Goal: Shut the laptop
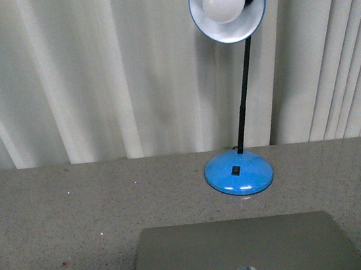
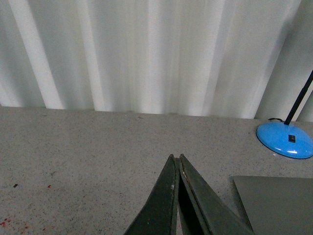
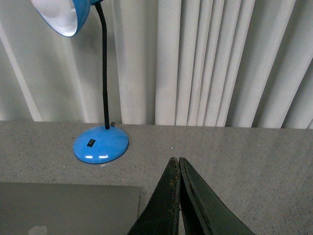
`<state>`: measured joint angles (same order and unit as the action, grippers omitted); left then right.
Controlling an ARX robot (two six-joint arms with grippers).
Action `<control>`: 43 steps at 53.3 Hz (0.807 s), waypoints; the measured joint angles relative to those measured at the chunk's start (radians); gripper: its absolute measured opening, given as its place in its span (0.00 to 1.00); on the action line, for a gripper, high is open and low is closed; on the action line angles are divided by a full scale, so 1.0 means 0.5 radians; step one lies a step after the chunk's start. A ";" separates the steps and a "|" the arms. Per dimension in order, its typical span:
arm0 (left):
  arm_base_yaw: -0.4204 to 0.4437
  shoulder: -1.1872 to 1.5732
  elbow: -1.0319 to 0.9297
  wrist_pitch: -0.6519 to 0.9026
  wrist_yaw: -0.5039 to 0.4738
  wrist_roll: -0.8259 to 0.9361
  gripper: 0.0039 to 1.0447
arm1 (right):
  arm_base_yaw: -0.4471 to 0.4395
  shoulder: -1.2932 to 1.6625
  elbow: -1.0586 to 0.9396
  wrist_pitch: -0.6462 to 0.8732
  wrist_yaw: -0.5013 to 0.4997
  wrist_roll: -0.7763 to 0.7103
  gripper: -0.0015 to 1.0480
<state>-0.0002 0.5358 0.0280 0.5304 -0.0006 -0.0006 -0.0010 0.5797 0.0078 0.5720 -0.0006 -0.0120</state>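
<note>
Laptop (image 1: 242, 250) sits at the near edge of the speckled grey table (image 1: 58, 217), centred in the front view, showing only a flat silver-grey lid with a pale logo near the frame's lower edge. No keys or screen visible in any view; lid appears to lie flat, so by my reading the laptop is already closed or very nearly so, though the near part runs out of frame and I cannot confirm the seam. Its long axis runs side to side across the robot's front. Blue desk lamp (image 1: 240, 170) stands just beyond the far edge of the lid, slightly right of centre, shade and bare bulb tilted toward the camera; pale pleated curtain (image 1: 92, 73) behind. Neither arm shows in the front view. Left claw (image 2: 177, 159), seen from its wrist camera, has its dark fingers pressed together tip to tip, empty, held above bare table, with the lid's corner lying off to its right. Right claw (image 3: 175, 160) likewise pinched closed on nothing, with the lid lying off to its left and the lamp base beyond. The laptop thus lies between the two claws, roughly level with them; neither looks clearly nearer, and neither touches it. Any remaining press would come inward and downward onto the lid.
</note>
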 joint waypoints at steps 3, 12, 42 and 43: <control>0.000 -0.074 -0.001 -0.072 0.001 0.000 0.03 | 0.000 -0.038 -0.003 -0.054 0.000 0.000 0.03; 0.000 -0.257 -0.002 -0.245 0.000 0.000 0.03 | 0.000 -0.247 -0.003 -0.233 -0.001 0.001 0.03; 0.000 -0.669 -0.002 -0.651 0.000 0.000 0.03 | 0.000 -0.711 -0.003 -0.690 -0.001 0.002 0.03; 0.000 -0.678 -0.002 -0.658 0.000 0.000 0.03 | 0.000 -0.716 -0.003 -0.694 -0.001 0.002 0.03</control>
<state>-0.0002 0.1970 0.0273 0.2012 -0.0006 -0.0006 -0.0010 0.2214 0.0063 0.2249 -0.0010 -0.0113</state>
